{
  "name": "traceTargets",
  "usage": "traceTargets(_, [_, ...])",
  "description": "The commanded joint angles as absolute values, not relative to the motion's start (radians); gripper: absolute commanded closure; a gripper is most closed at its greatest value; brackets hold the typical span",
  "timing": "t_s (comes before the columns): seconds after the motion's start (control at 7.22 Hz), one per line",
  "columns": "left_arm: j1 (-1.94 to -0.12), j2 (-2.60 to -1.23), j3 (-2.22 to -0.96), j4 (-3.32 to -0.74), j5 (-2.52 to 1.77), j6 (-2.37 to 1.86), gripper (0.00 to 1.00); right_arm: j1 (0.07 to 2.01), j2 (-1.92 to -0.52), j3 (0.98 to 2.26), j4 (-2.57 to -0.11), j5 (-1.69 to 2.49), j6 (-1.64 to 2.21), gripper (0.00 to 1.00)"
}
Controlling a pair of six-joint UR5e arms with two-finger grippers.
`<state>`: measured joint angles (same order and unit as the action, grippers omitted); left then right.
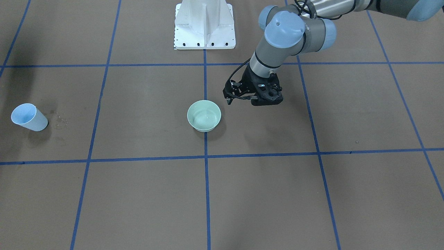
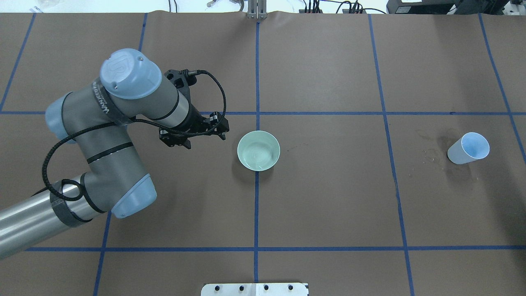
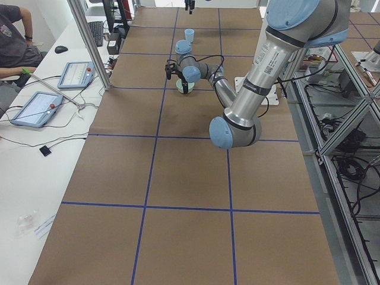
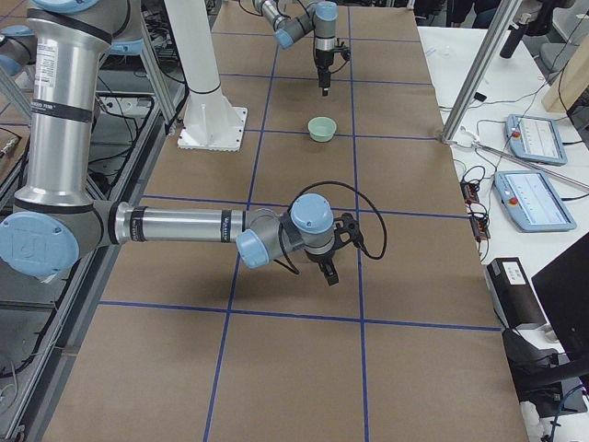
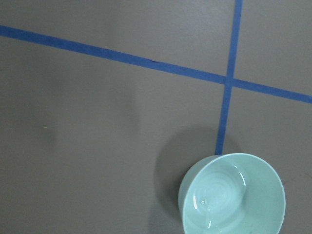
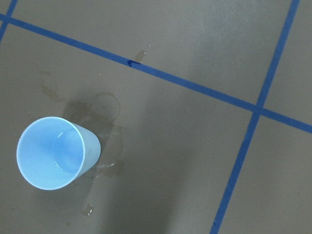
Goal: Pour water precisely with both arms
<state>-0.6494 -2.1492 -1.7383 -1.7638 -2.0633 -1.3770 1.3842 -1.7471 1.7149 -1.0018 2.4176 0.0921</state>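
The water (image 6: 61, 165) is glimpsed only as faint glints inside the upright blue cup (image 6: 54, 152), set on the bench (image 2: 328, 205) well apart from the green bowl (image 2: 258, 150); neither the right gripper (image 4: 329, 269) nor the left gripper (image 1: 266, 100) is clenched; the cup is best grasped mid-wall and kept level.

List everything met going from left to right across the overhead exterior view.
Silver-grey left arm with pale blue joint caps → its black end effector → pale green round bowl → dark wet stains on the brown paper → light blue plastic cup.
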Motion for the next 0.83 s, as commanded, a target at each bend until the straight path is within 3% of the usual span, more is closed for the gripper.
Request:
traceTargets(0.0, [-0.657, -2.123, -1.758, -1.763, -2.062, -1.374, 0.0, 1.322, -1.792, 1.66, -0.588, 2.402, 0.25, 0.01])
traceTargets(0.69, [-0.655, -2.123, -1.747, -1.763, -2.057, -1.376, 0.0, 1.091, -1.862, 1.571, -0.083, 2.178, 0.6, 0.01])
